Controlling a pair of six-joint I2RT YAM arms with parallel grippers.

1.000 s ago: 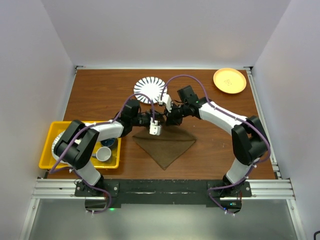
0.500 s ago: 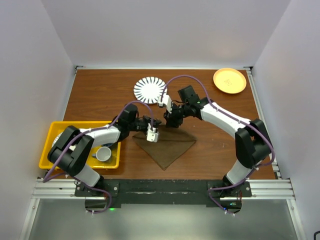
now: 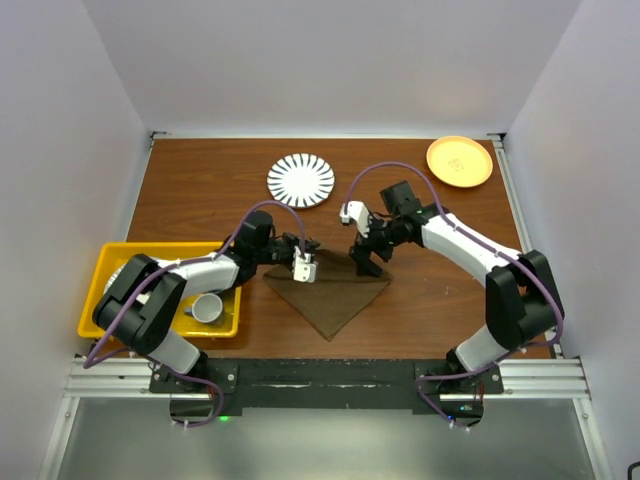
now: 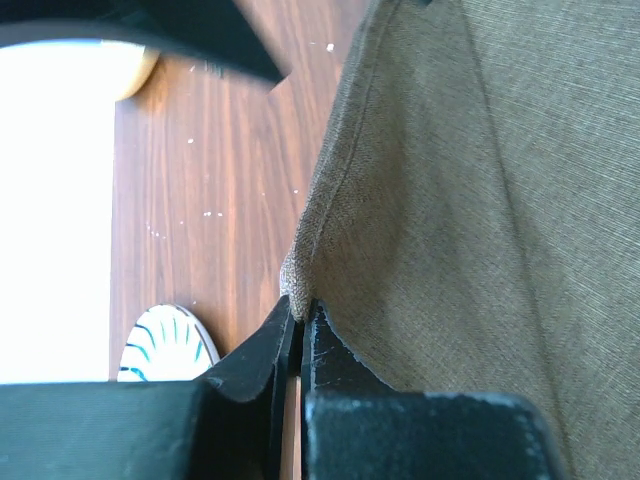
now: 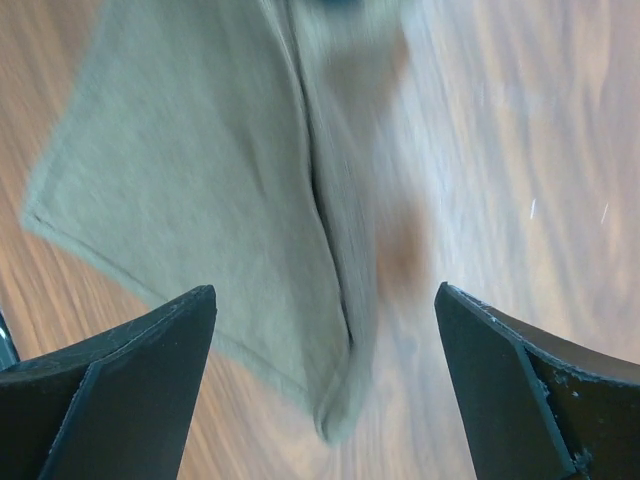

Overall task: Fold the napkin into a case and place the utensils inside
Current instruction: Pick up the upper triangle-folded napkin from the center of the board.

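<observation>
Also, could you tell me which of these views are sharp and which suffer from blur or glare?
Right wrist view: motion-blurred, the napkin and table smeared, only the fingers crisp. Left wrist view: cloth weave sharp, but a white blown-out patch fills the left side. Top external view: evenly lit and sharp, no glare.

My left tool [image 4: 298, 318], half open a second ago, is now pinched shut on a hemmed corner of the napkin [image 3: 335, 300]. In the top view it sits a little lower and further left than before. My right tool [image 3: 365, 257] is no longer closed beside it. It is now right of centre with its jaws wide apart, holding nothing.
</observation>
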